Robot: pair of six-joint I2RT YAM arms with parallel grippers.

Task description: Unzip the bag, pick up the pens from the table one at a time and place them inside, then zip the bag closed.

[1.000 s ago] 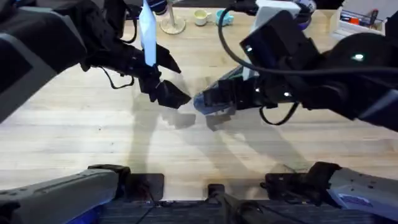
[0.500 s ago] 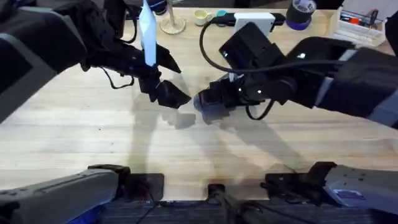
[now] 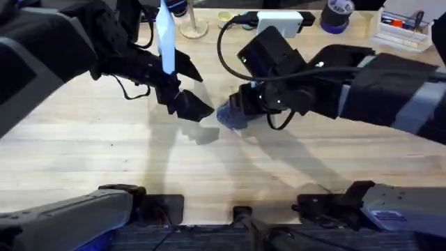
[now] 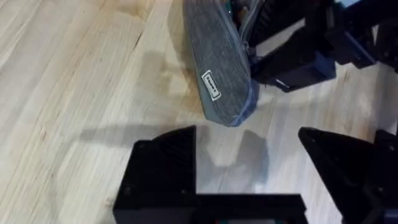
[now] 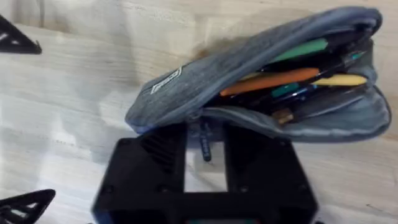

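Here the right gripper [image 5: 204, 148] sits at the near end of the bag [image 5: 249, 81], fingers close together with the thin dark pull cord [image 5: 205, 142] between them; pinch likely, contact not clear. Left gripper [image 4: 249, 168] hovers just left of the bag [image 4: 217, 62], fingers spread, holding nothing. The right arm [image 3: 334, 77] covers most of the bag from overhead. The bag [image 3: 233, 115] lies mid-table [image 3: 104, 153], mouth gaping. Inside: the pens [image 5: 292, 74], orange, green and yellow, packed lengthwise. At the table's far edge: a white box [image 3: 279, 19], a purple tape roll [image 3: 336, 14].
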